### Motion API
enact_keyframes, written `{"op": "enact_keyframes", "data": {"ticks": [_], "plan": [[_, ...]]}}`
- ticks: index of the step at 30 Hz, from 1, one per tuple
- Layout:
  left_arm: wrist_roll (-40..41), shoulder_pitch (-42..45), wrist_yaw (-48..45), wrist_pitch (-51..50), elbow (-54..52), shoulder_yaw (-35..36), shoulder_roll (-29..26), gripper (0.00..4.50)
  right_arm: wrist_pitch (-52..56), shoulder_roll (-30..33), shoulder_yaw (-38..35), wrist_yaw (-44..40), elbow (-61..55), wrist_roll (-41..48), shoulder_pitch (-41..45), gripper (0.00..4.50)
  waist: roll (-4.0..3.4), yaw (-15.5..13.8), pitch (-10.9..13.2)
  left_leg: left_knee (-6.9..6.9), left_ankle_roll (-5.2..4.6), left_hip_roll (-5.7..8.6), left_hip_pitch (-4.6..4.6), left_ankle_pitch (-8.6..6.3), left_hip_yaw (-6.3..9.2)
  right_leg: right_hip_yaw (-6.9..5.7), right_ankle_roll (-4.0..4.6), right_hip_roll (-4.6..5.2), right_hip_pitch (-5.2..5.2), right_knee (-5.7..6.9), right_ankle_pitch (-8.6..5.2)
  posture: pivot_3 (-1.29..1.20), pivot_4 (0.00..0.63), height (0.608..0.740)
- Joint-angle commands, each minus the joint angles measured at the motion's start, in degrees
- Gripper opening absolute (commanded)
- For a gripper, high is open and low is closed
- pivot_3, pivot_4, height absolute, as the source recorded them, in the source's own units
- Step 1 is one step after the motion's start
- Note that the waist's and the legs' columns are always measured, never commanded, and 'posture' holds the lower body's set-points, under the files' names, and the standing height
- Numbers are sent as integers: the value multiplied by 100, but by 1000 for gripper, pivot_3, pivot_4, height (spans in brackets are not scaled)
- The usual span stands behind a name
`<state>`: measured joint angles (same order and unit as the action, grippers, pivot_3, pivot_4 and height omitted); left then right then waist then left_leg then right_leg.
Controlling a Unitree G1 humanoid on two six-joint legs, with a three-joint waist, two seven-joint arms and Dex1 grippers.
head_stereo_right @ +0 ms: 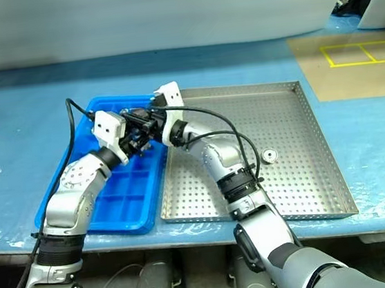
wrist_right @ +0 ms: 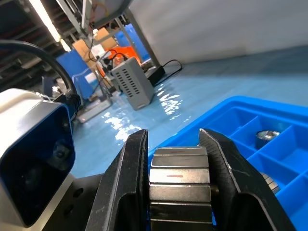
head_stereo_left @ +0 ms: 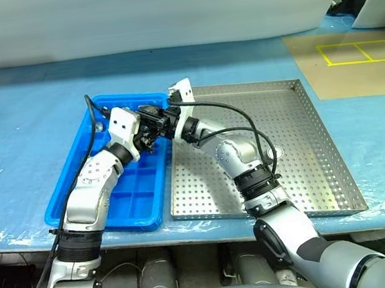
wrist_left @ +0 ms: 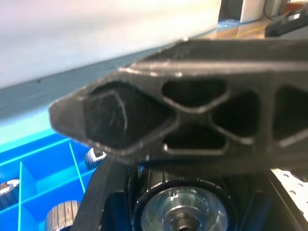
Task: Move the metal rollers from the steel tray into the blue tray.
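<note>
the right gripper (wrist_right: 175, 159) was clamped on a metal roller (wrist_right: 179, 180) above the blue tray (head_stereo_left: 139, 198); the left gripper (head_stereo_left: 151, 131) met it, its fingers' state unclear.

You have two trays on the table: one blue tray (head_stereo_left: 141, 195) and one steel tray (head_stereo_left: 299, 166). On the steel tray's perforated floor you can count one metal roller (head_stereo_right: 271, 155) lying loose. Your right wrist view shows one roller (wrist_right: 179, 185) between the fingers and two more (wrist_right: 266, 136) in blue compartments. Your left wrist view shows three rollers (wrist_left: 62, 214) in blue compartments; further ones you cannot count.
</note>
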<state>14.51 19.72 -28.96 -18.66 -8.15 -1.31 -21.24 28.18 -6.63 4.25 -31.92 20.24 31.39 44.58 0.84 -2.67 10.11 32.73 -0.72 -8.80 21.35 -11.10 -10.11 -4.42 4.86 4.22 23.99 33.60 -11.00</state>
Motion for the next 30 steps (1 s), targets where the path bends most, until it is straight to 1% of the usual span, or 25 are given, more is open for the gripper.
{"op": "enact_keyframes", "data": {"ticks": [1, 2, 4, 5, 6, 7, 8, 9, 12, 13, 15, 19, 24, 27, 30], "plan": [[-340, -494, -58, -78, -103, -51, -373, 1755, -125, -311, -1971, 803, -83, 1900, 1067, 1244, 0, -8, 1, 0, 0, 0, 0, 0, 0, 0, 0, 0, 0, 0, 0, 46, 150, 740], [-390, -546, -56, -67, -118, -75, -419, 1755, -104, -306, -2216, 994, 9, 2330, 1209, 1244, -5, -18, 4, 2, -1, 0, 0, 0, 0, 0, 0, 0, 0, 1, 0, 57, 150, 740], [-331, -610, -5, -88, -302, 16, -418, 1755, -143, -251, -3074, 1401, 430, 3672, 1716, 1244, -26, -21, 16, 5, -2, 4, -1, 1, -3, 4, 1, 5, 0, 2, 1, 74, 150, 740], [-261, -625, 44, -125, -401, 102, -397, 1755, -152, -227, -3465, 1532, 630, 4134, 1947, 1244, -26, -21, 21, 3, -3, 6, -4, 0, -5, 6, 0, 6, 0, 3, 1, 74, 150, 740], [-175, -637, 90, -157, -487, 205, -367, 1755, -144, -224, -3833, 1660, 830, 4533, 2151, 1244, -21, -21, 19, 0, -3, 3, -1, 0, -5, 5, 0, 4, 6, 3, 1, 82, 150, 740], [-128, -642, 119, -183, -535, 268, -343, 1755, -123, -225, -4043, 1743, 945, 4727, 2267, 1244, -15, -32, 16, -6, -2, 1, -2, 0, -4, 1, 2, 0, 7, 2, -1, 90, 150, 740], [-69, -649, 143, -181, -590, 351, -321, 1755, -100, -223, -4097, 1828, 1059, 4727, 2323, 1244, -7, -33, 10, -15, -2, -1, -8, 0, -3, -1, 8, -3, 4, 2, -5, 98, 150, 740], [-9, -659, 157, -176, -647, 427, -309, 1755, -59, -189, -3945, 1806, 1087, 4509, 2306, 1244, 2, -29, 3, -29, -2, 0, -19, 0, -3, -1, 17, -3, 0, 1, -10, 98, 150, 740], [302, -732, 170, -236, -906, 778, -286, 1755, -156, 239, -1697, 1007, 636, 2099, 1763, 1244, 3, 3, 3, -36, 16, 0, -12, 12, -1, -8, 21, -6, 3, 1, -13, 110, 150, 740], [381, -775, 159, -276, -1009, 899, -329, 1755, -227, 292, -1124, 774, 540, 1563, 1569, 1244, 2, 7, 3, -34, 18, -1, -5, 14, -1, -8, 21, -5, 9, 1, -12, 115, 150, 740], [561, -859, 142, -383, -1206, 1146, -422, 1755, -371, 286, -572, 478, 434, 1024, 1296, 1244, 2, 19, 4, -32, 19, -1, 12, 15, 3, -13, 21, -6, 21, 1, -12, 125, 150, 740], [946, -1082, 133, -609, -1583, 1671, -599, 1755, -629, 264, -17, 93, 304, 297, 1028, 1244, 8, -75, 6, -30, 18, -2, 33, 15, 14, -23, 22, -5, 33, -2, -13, 160, 150, 740], [1225, -1897, -4, -755, -2077, 2215, -898, 1755, -960, 210, 539, -265, 510, -540, 855, 1244, 22, -196, 3, -15, 0, 0, 24, 2, 14, -21, 21, -2, 17, -8, -14, 217, 150, 740], [1224, -2387, 71, -863, -2346, 2332, -937, 1755, -1088, 155, 640, -439, 636, -801, 803, 1244, 25, -283, 5, -16, -7, -1, 18, -3, 14, -20, 21, -2, 13, -7, -14, 244, 150, 740], [1114, -2810, 117, -814, -2578, 2242, -884, 1755, -1336, 139, 874, -628, 862, -1235, 781, 1244, 27, -324, 6, -21, -10, -4, 10, -5, 15, -20, 20, -3, 12, 0, -14, 276, 150, 740]]}}
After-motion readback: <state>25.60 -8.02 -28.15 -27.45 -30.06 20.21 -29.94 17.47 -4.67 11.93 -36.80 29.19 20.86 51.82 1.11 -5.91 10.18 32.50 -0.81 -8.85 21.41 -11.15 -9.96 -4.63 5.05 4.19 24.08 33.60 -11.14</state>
